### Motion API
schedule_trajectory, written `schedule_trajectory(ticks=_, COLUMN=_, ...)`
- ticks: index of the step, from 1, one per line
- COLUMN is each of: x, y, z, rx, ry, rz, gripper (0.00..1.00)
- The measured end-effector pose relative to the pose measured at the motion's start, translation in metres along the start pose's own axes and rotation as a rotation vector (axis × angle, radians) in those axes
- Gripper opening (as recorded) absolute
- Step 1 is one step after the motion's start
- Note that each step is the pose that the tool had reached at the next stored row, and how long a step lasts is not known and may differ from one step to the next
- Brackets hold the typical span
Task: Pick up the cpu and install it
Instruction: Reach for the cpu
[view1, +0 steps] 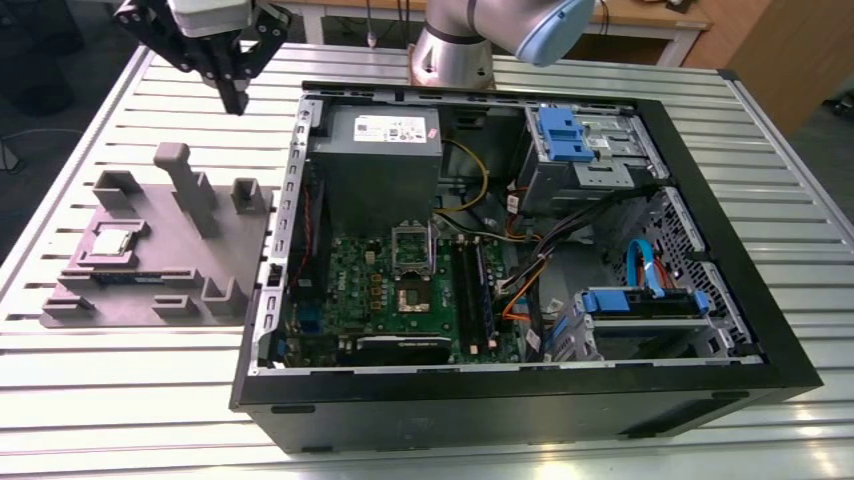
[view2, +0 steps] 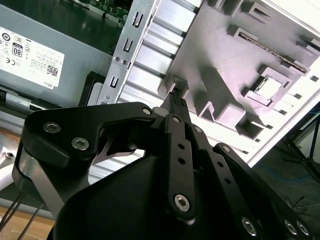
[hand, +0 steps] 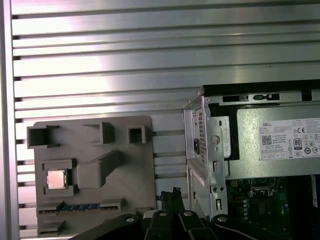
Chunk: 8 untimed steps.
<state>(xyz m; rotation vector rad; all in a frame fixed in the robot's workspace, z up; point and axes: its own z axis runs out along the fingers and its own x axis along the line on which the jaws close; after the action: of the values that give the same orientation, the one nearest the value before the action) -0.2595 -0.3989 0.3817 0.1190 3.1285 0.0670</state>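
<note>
Our black pincer hangs above the slatted aluminium table, its 2 fingers pressed together and pinching nothing. We see the small square silver-topped cpu lying flat in a recess of the grey plastic tray, well apart from the pincer. That tray sits beside the open black computer case.

I count one cpu, one grey tray, one open computer case, one power supply, one motherboard, two blue drive brackets.
</note>
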Motion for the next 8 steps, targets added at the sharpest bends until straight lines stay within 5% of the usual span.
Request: schedule_trajectory(ticks=8, x=0.0016, y=-0.0001, z=0.0002, rx=0.0001, ry=0.0008, rz=0.000, gripper=0.10)
